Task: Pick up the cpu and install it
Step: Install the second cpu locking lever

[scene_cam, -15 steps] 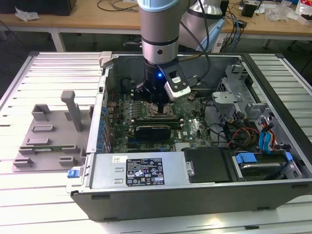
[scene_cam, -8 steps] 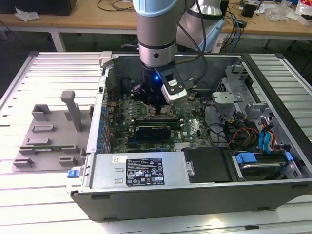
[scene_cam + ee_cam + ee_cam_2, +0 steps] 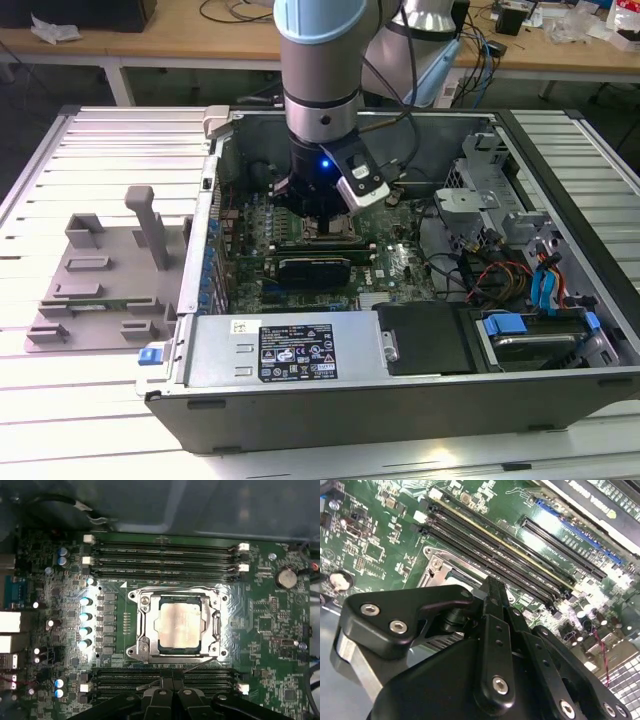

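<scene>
**CPU sits in the socket, claw poised just above the board**

Start closest in: your gripper [image 3: 169,692] hangs low over the motherboard [image 3: 45,570], its black fingers [image 3: 492,597] drawn together to a single tip in the second wrist view. They look clenched with nothing between them; I see no chip in the claw.

Just beyond that tip lies the cpu [image 3: 177,626], flat and level inside the metal-framed socket [image 3: 142,600]. Its silver-grey top is bare, no retaining plate over it, and a thin lever wire runs along the socket edge nearest the claw.

On handling, by my judgement: the chip is light, stiff and thin, with a smooth metal lid that gives little grip. Its underside and the socket contacts are the fragile parts, so any hold belongs on two opposite edges, kept level, never pressing down on the lid.

Past the socket, the memory slots [image 3: 165,555] run in parallel rows on both sides of it.

Further out, in the exterior view, the arm [image 3: 318,60] reaches down into the open computer case [image 3: 400,400]. A grey fixture tray [image 3: 95,290] rests on the table at the exterior view's left, right beside the case.

As to writing: a printed label [image 3: 298,352] sits on the power supply cover, and small white lettering dots the board, but little of it can be made out.
</scene>
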You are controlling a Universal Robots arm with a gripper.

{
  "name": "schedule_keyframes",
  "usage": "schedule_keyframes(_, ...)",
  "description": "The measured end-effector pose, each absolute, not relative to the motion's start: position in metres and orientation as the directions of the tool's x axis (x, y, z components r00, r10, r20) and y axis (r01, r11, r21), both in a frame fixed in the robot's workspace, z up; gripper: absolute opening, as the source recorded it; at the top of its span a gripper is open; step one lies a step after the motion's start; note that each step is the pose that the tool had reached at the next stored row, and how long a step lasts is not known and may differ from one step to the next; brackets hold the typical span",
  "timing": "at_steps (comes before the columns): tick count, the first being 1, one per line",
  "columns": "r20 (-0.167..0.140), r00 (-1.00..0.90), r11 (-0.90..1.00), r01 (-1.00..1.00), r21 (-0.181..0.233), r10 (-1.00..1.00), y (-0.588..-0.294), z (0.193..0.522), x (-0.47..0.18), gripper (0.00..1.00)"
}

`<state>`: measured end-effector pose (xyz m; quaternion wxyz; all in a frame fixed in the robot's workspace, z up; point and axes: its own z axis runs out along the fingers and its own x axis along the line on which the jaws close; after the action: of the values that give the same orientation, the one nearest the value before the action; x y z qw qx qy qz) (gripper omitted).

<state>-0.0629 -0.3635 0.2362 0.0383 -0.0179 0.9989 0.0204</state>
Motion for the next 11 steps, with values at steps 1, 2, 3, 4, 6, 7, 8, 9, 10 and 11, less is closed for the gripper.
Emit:
schedule_keyframes(1,-0.077,-0.996,0.998,-0.045,0.039,-0.042,-0.3643,0.236,-0.0639,0.11)
schedule_keyframes(2,-0.077,-0.996,0.998,-0.051,0.039,-0.048,-0.3648,0.2357,-0.0657,0.11)
schedule_keyframes(3,-0.077,-0.996,0.998,-0.054,0.039,-0.051,-0.3648,0.2354,-0.0663,0.11)
schedule_keyframes(4,-0.077,-0.996,0.998,-0.055,0.039,-0.052,-0.3648,0.2355,-0.0664,0.11)
schedule_keyframes(6,-0.077,-0.996,0.998,-0.055,0.041,-0.051,-0.3649,0.2346,-0.0668,0.11)
schedule_keyframes(7,-0.077,-0.996,0.997,-0.055,0.047,-0.051,-0.3649,0.2321,-0.0674,0.11)
schedule_keyframes(8,-0.077,-0.996,0.997,-0.055,0.05,-0.051,-0.3648,0.2303,-0.0683,0.11)
schedule_keyframes(9,-0.077,-0.996,0.997,-0.055,0.05,-0.051,-0.3649,0.23,-0.0685,0.11)
schedule_keyframes(10,-0.077,-0.996,0.997,-0.055,0.051,-0.051,-0.3648,0.229,-0.0696,0.11)
schedule_keyframes(11,-0.077,-0.996,0.997,-0.055,0.051,-0.051,-0.3649,0.228,-0.0713,0.11)
